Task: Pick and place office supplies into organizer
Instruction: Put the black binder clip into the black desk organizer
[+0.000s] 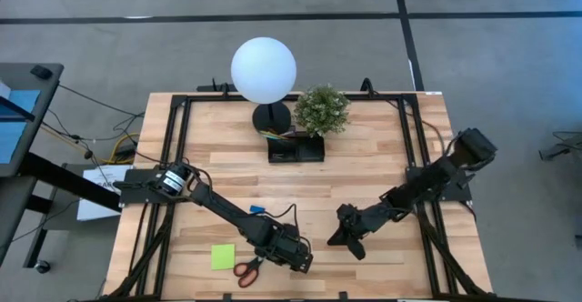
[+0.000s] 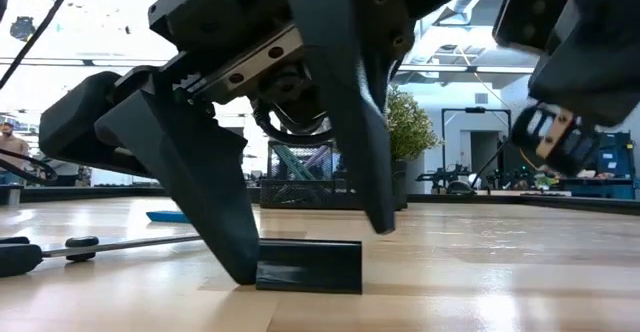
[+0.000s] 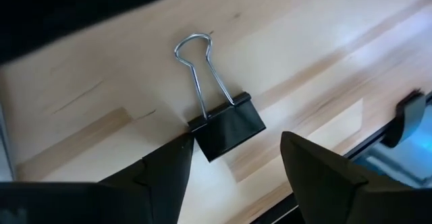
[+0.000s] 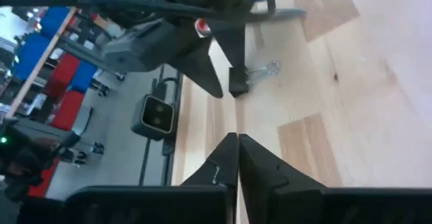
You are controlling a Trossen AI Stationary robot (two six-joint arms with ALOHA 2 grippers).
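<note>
- Near the table's front edge, my left gripper [image 3: 233,166] stands spread over a black clip [image 3: 226,124] lying flat on the wood, one finger touching its body.
- To grip well, I judge both fingers should straddle the body, not the wire handles.
- My right gripper [image 4: 237,158] is moving nearby, pressed together.
- Organizer [image 1: 296,148] sits far back by the plant [image 1: 322,108]; its contents are unclear.

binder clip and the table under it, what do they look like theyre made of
Binder clip: the body looks like black painted sheet metal, smooth with a dull sheen; its wire handles are bright and silvery, probably steel. Table: light wood planks, likely butcher block, with visible grain lines and joints between strips of differing tone, in a satin finish.
</note>
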